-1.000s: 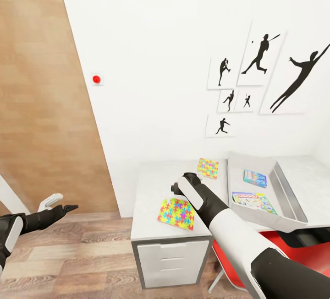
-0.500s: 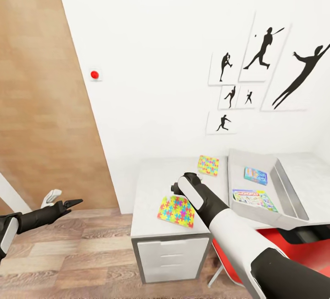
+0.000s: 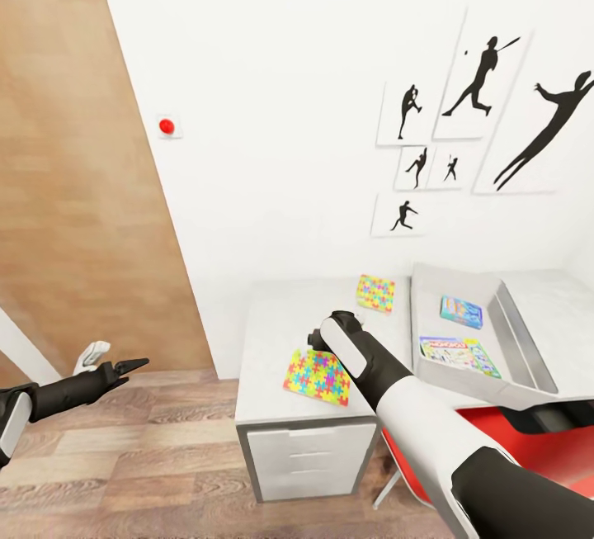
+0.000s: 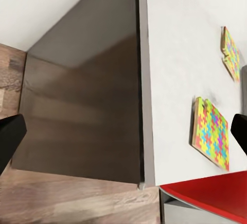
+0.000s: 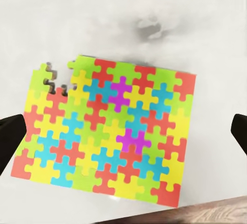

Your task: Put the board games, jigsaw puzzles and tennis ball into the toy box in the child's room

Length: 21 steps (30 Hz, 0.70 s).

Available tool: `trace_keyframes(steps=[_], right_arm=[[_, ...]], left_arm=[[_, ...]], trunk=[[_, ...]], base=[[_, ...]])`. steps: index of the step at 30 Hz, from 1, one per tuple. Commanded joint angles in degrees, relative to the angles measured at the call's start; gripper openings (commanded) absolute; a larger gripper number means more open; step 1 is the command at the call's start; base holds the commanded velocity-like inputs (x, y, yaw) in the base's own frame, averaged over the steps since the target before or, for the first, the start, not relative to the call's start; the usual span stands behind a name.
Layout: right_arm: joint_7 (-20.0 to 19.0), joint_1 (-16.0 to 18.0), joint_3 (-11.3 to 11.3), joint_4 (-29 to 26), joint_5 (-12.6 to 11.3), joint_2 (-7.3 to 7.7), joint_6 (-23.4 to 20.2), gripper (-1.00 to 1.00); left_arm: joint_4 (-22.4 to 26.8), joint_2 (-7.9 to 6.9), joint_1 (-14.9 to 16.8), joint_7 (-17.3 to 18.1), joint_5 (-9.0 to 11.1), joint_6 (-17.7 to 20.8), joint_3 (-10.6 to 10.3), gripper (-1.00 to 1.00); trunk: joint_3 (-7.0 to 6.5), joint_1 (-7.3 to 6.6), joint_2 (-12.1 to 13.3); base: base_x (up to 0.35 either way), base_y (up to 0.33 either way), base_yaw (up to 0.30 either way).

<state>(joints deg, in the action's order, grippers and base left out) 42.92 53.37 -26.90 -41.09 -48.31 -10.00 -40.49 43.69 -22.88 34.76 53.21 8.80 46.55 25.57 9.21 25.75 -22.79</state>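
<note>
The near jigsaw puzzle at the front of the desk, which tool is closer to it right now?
Right. The right tool hangs open directly over the near jigsaw puzzle on the desk. The left tool is off beyond the desk's end, above the wood floor.

The head camera looks down from above on the table (image 3: pixel 276 316) against the white wall. The right wrist camera hangs close over the near jigsaw puzzle (image 5: pixel 110 131); the left wrist camera views the table's dark side (image 4: pixel 87 100) from farther off, sharing that puzzle.
</note>
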Motion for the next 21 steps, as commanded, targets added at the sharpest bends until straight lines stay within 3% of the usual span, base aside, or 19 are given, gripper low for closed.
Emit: trace_keyframes(steps=[1,7,14,21], right_arm=[[0.50,0.07,-0.12,-0.04,-0.75,0.00,-0.12,1.00],[0.50,0.07,0.01,-0.04,-1.74,0.00,-0.05,1.00],[-0.48,0.07,1.99,-0.04,-1.87,0.00,-0.03,1.00],[-1.35,0.07,2.71,-0.08,-1.87,0.00,0.19,1.00]], left_arm=[[-0.01,0.03,0.05,0.13,0.08,0.29,0.05,1.00],[-0.01,0.04,0.04,0.14,0.08,0.29,0.05,1.00],[-0.01,0.05,0.04,1.11,0.10,0.35,0.07,1.00],[-0.01,0.32,0.19,12.00,-0.27,0.71,-0.30,1.00]], trunk=[[0.22,0.03,-0.13],[0.78,0.03,-0.13],[1.44,0.03,-0.13],[2.10,0.03,-0.13]], base=[[0.000,0.000,0.000],[0.000,0.000,0.000],[0.000,0.000,0.000],[0.000,0.000,0.000]])
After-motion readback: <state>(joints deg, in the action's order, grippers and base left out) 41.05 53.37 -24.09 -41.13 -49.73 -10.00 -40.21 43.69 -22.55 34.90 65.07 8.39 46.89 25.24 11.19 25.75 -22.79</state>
